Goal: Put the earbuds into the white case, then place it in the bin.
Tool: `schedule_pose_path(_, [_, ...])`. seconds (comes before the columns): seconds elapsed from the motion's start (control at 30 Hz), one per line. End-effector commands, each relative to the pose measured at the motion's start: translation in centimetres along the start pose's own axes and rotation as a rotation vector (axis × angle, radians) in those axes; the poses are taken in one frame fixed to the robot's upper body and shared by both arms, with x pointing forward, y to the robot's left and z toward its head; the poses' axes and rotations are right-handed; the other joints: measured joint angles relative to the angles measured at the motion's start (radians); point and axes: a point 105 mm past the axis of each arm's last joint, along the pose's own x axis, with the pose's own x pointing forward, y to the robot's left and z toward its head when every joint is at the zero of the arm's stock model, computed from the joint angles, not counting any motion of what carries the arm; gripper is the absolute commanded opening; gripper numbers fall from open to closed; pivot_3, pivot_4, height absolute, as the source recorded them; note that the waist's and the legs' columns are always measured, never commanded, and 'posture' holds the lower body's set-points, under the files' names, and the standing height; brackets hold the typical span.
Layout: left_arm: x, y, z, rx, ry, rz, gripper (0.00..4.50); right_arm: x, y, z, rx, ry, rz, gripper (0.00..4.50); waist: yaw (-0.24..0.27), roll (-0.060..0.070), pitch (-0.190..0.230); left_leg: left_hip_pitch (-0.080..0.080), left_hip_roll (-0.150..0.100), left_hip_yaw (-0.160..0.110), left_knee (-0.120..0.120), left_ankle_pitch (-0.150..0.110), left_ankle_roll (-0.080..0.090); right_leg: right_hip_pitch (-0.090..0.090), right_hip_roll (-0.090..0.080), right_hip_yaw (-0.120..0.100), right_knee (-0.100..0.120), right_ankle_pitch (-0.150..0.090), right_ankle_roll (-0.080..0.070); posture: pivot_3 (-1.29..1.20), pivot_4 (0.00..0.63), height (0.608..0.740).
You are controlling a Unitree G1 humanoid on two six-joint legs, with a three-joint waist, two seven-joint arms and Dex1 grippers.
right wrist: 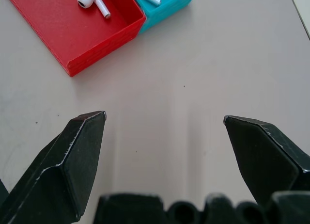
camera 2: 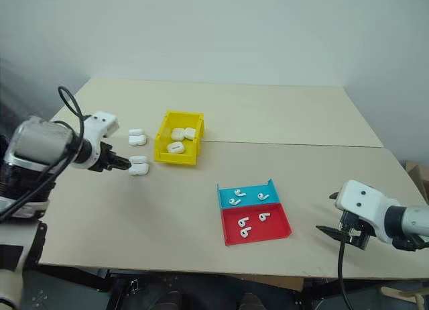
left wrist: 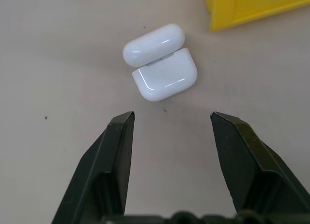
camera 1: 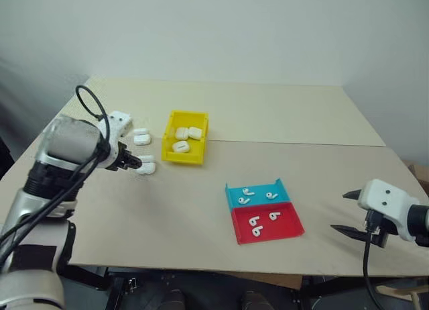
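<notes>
The left gripper (left wrist: 172, 118) hovers just short of a white case (left wrist: 160, 64) that lies on the table (camera 1: 167, 209) with its lid open; its fingers are apart and hold nothing; one more case lies near it, left of the yellow bin (camera 1: 171, 154), which holds three cases (camera 1: 188, 133). The right gripper (right wrist: 164, 118) stands wide open over bare table near the red tray (camera 1: 295, 231); earbuds (camera 1: 255, 224) lie in the red tray and in the blue tray (camera 1: 231, 192) touching it.
</notes>
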Motion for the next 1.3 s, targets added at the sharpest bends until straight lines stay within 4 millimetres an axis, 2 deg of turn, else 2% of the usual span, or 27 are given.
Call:
schedule_pose_path(0.03, [-1.1, 0.2, 1.1, -0.005, -0.057, 0.035, 3.57, -0.3, 0.1, 0.7, -0.037, -0.02, -0.009, 4.5, -0.002, 0.0, 0.0, 0.0, 0.0, 0.0, 0.0, 0.0, 0.0, 0.0, 0.0, 0.0, 0.0, 0.0, 0.0, 0.0, 0.15, 0.74])
schedule_pose_path(0.13, [-1.2, 0.5, 1.4, -0.034, -0.059, 0.065, 4.48, -0.2, 0.1, 0.6, -0.027, -0.013, -0.012, 4.5, -0.002, 0.0, 0.0, 0.001, 0.0, 0.0, 0.0, 0.0, 0.0, 0.0, 0.0, 0.0, 0.0, 0.0, 0.0, 0.0, 0.15, 0.74])
schedule_pose_path(0.33, [-1.1, 1.1, 2.0, -0.122, -0.061, 0.052, 4.48, 0.1, 0.0, 0.5, -0.034, -0.005, -0.005, 4.5, 0.0, 0.0, 0.0, 0.0, -0.001, 0.0, 0.0, 0.0, 0.0, 0.0, 0.0, 0.0, 0.0, 0.0, 0.0, 0.0, 0.15, 0.74])
schedule_pose_path(0.47, [-0.1, 2.7, 2.2, -0.362, -0.03, 0.077, 4.48, 0.3, 0.0, 0.4, -0.035, -0.005, -0.004, 4.5, 0.002, 0.0, 0.0, 0.001, -0.001, -0.001, 0.0, 0.0, 0.0, 0.001, 0.0, 0.0, 0.0, 0.0, 0.0, 0.0, 0.15, 0.74])
schedule_pose_path(0.6, [0.5, 3.0, 2.1, -0.435, 0.007, 0.126, 4.48, 0.4, 0.1, 0.4, -0.032, -0.003, 0.002, 4.5, 0.001, 0.0, 0.0, 0.0, -0.002, -0.002, 0.0, 0.0, 0.0, 0.001, -0.001, -0.001, 0.0, 0.0, 0.0, 0.0, 0.15, 0.74])
schedule_pose_path(0.77, [0.9, 1.8, 2.8, -0.454, 0.018, 0.066, 4.48, 0.4, 0.1, 0.3, -0.028, 0.002, 0.0, 4.5, 0.001, 0.0, 0.0, -0.001, -0.002, -0.002, 0.0, 0.0, 0.0, 0.0, -0.001, -0.001, -0.001, 0.0, 0.0, 0.0, 0.15, 0.74])
schedule_pose_path(0.9, [1.4, 0.8, 3.1, -0.396, 0.015, 0.07, 4.48, 0.5, 0.2, 0.1, -0.028, 0.007, -0.001, 4.5, 0.001, 0.0, 0.0, -0.001, -0.003, -0.002, 0.0, 0.0, 0.0, 0.0, -0.001, -0.001, 0.0, 0.0, 0.0, 0.0, 0.15, 0.74])
schedule_pose_path(1.03, [2.0, 0.2, 2.7, -0.405, 0.049, 0.041, 4.48, 0.5, 0.3, 0.1, -0.026, 0.009, -0.002, 4.5, 0.0, 0.0, 0.0, -0.001, -0.003, -0.003, 0.0, 0.0, 0.0, 0.0, -0.001, -0.001, 0.0, 0.0, 0.0, 0.0, 0.15, 0.74])
schedule_pose_path(1.3, [3.0, -0.3, 1.9, -0.342, 0.073, 0.094, 4.48, 0.4, 0.6, 0.0, -0.025, 0.017, -0.003, 4.5, 0.0, 0.0, 0.0, -0.001, -0.003, -0.003, 0.0, 0.0, -0.001, 0.0, -0.001, -0.001, 0.0, 0.0, 0.0, 0.0, 0.15, 0.74])
